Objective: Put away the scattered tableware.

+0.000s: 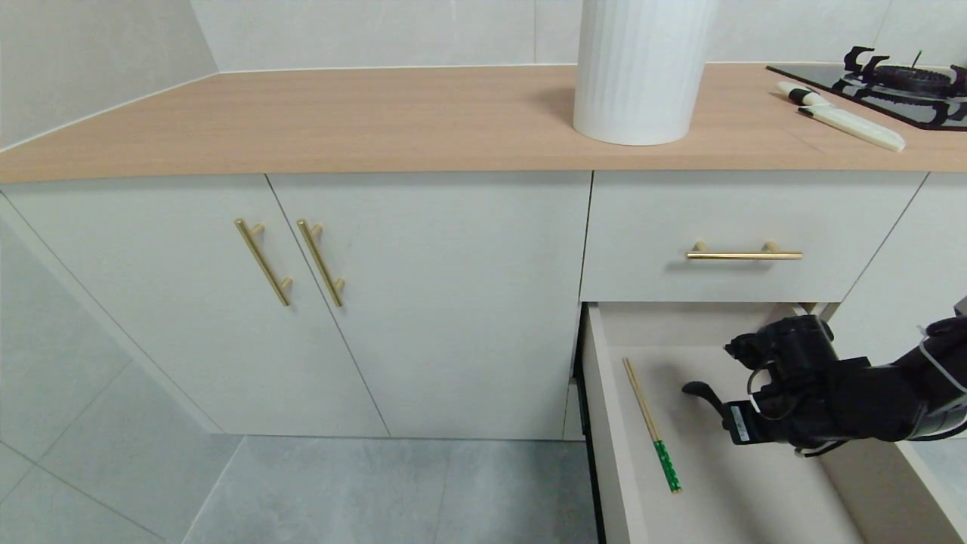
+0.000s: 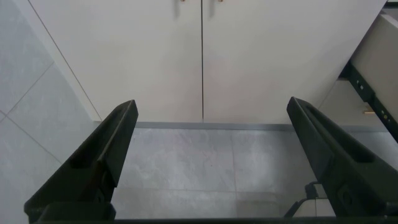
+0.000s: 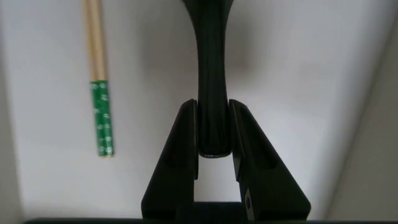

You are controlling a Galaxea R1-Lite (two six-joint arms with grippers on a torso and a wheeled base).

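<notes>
A low drawer (image 1: 604,423) stands pulled out at the lower right of the head view. A pair of wooden chopsticks (image 1: 651,423) with green ends lies on its floor near the left wall. My right gripper (image 1: 729,419) hovers over the drawer, shut on the handle of a black spoon (image 1: 699,391) whose bowl points toward the chopsticks. The right wrist view shows the fingers clamped on the black handle (image 3: 211,62), with the chopsticks (image 3: 98,93) off to one side. My left gripper (image 2: 212,109) is open and holds nothing, facing the cabinet doors and the floor.
On the wooden counter stand a tall white ribbed container (image 1: 641,68), a white-handled knife (image 1: 846,117) and a gas hob (image 1: 899,83). Above the open drawer is a shut drawer with a gold handle (image 1: 744,255). Two cabinet doors (image 1: 302,302) are shut on the left.
</notes>
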